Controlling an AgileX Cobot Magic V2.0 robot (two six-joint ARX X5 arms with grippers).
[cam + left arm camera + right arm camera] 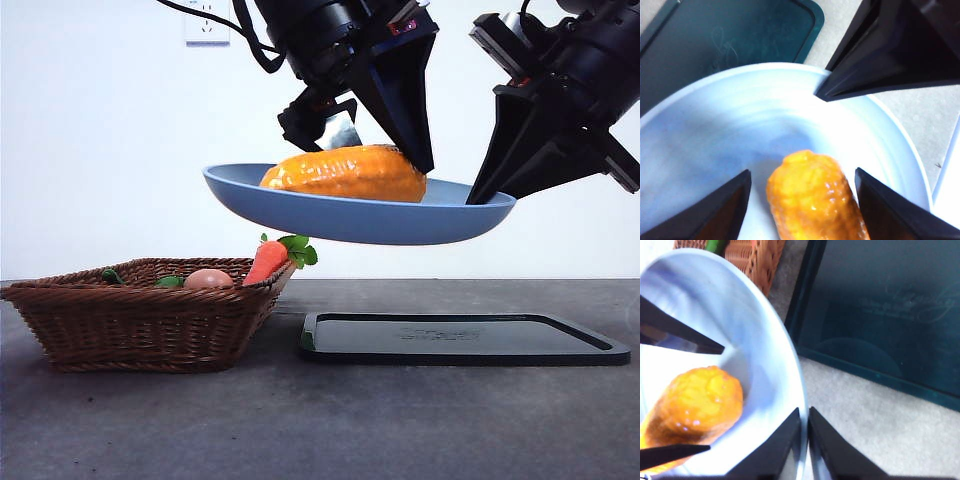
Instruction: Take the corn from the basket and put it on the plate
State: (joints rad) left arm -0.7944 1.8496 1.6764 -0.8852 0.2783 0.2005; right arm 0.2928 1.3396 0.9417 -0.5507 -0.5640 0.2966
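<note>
Front view: plate [340, 215] held in the air, above the black tray [460, 338] and well clear of the table, probably so that the corn [345, 173] could be brought over it without a long reach. Corn lying in the plate, between the 2 jaws of the left gripper [385, 125], which comes down from above. Right gripper [495, 190] pinching the plate's rim on the far right side, which explains the slight tilt. Basket [140, 310] on the table at the left, holding a carrot [268, 262] and a small pinkish ball [208, 279]. No readable writing; only a white wall socket [207, 22] at the top.

Left wrist view: left gripper [802, 200] with jaws spread on both sides of the corn [812, 205], a gap visible on each side, so likely already released onto the plate [715, 145]. Tray [730, 40] below, with faint marks, not legible.

Right wrist view: right gripper [805, 440] pressed together on the plate's rim [787, 365]. Corn [695, 407] resting inside. Faint script on the tray [880, 305], too dim to read.
</note>
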